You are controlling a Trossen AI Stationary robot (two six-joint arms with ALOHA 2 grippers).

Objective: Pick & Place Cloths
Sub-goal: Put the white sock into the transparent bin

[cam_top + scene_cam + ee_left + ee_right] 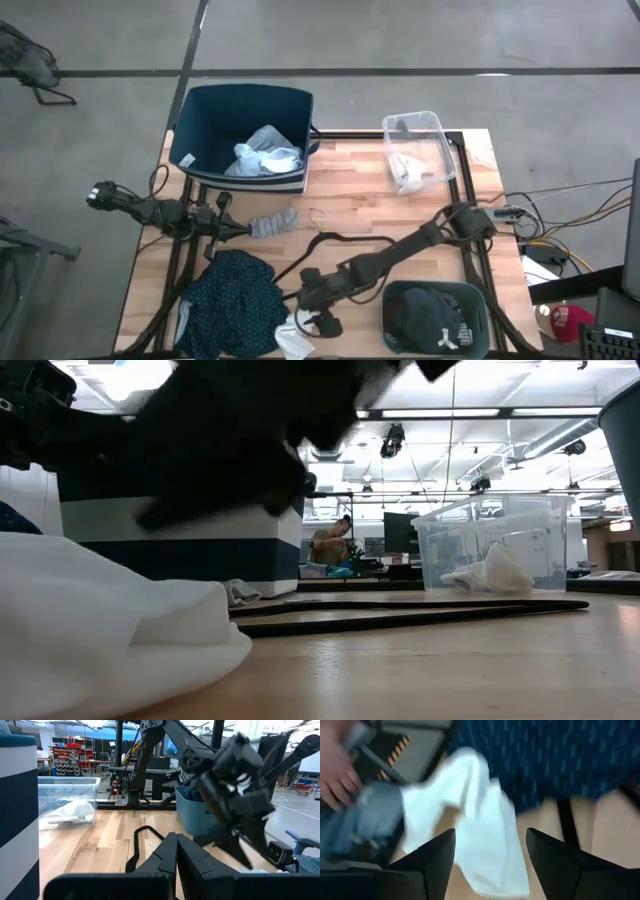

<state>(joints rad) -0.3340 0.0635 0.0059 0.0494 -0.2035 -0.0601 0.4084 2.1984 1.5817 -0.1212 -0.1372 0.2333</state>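
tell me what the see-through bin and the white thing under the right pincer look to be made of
Clear bin: looks like rigid glossy plastic, since its walls are transparent and you see the white item inside. White cloth: seems a soft matte fabric, as it drapes in folds on the wooden table. The right pincer hangs open above it.
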